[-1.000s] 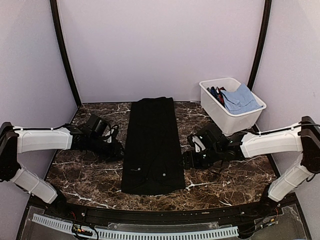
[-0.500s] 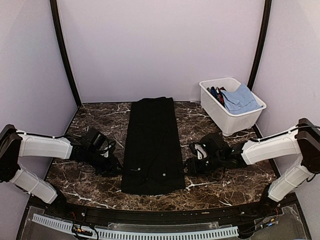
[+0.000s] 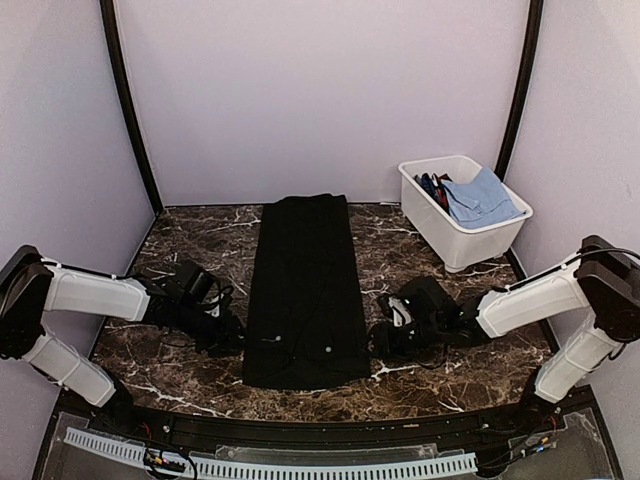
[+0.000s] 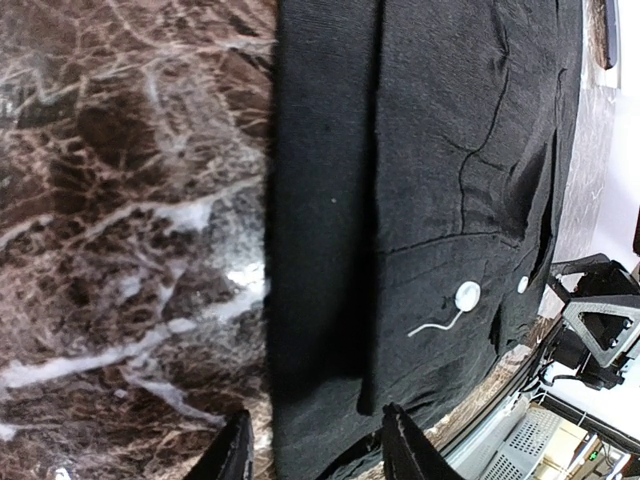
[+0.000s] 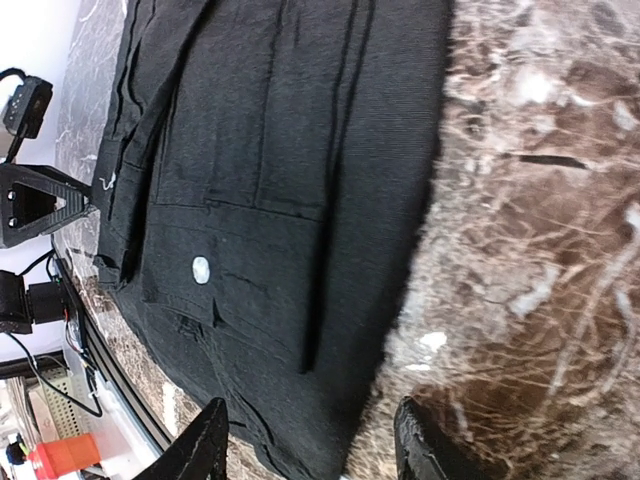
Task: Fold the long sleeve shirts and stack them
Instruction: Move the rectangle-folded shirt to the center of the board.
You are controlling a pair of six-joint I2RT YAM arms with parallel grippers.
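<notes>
Black shirt (image 3: pixel 305 290) near corners sit between your spread fingers: left gripper (image 4: pixel 318 452) unclenched at shirt's left edge, right gripper (image 5: pixel 312 448) unclenched at shirt's right edge, neither pinching cloth. Shirt lies flat as long strip on marble table (image 3: pixel 450 355); white bin (image 3: pixel 470 240) beyond shirt's far right corner

Robot lab cell: plain lilac walls (image 3: pixel 320 90), black poles (image 3: pixel 125 100), marble bench (image 3: pixel 190 230), 2 arms (image 3: pixel 95 293) bolted at 6 o'clock.

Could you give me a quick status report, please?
Left gripper open at shirt's left edge. Right gripper open at right edge. Shirt flat, folded narrow. Nothing blocking.
</notes>
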